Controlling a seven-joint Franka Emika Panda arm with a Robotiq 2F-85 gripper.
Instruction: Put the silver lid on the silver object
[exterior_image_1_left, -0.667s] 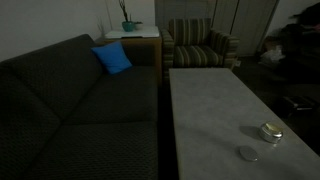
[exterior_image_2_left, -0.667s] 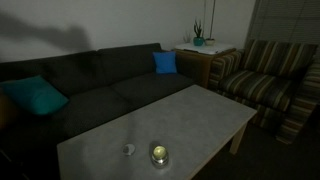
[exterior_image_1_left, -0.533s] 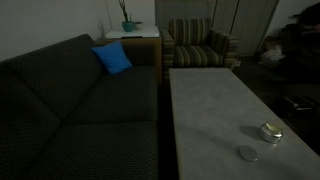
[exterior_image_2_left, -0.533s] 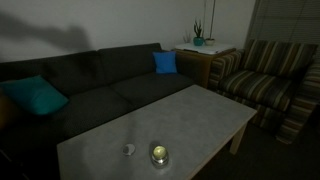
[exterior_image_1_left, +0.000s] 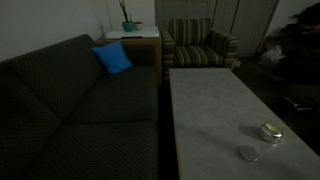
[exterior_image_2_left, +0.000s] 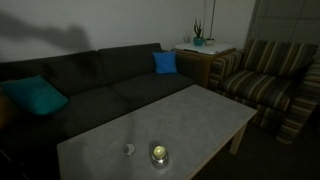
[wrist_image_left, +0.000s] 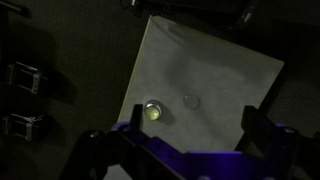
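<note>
The silver object, a short round tin, stands on the pale coffee table in both exterior views (exterior_image_1_left: 270, 132) (exterior_image_2_left: 159, 154) and in the wrist view (wrist_image_left: 153, 111). The silver lid, a thin flat disc, lies on the table a little apart from the tin (exterior_image_1_left: 248, 153) (exterior_image_2_left: 129, 150) (wrist_image_left: 191, 101). My gripper (wrist_image_left: 193, 120) shows only in the wrist view. It is open, empty and high above the table, with tin and lid far below between its fingers. The arm is out of frame in both exterior views.
The grey coffee table (exterior_image_1_left: 210, 100) (exterior_image_2_left: 190, 115) stands beside a dark sofa (exterior_image_1_left: 70, 100) with a blue cushion (exterior_image_1_left: 112, 58) and a teal cushion (exterior_image_2_left: 35, 97). A striped armchair (exterior_image_1_left: 200, 45) and a side table with a plant (exterior_image_1_left: 130, 30) stand beyond. The room is dim.
</note>
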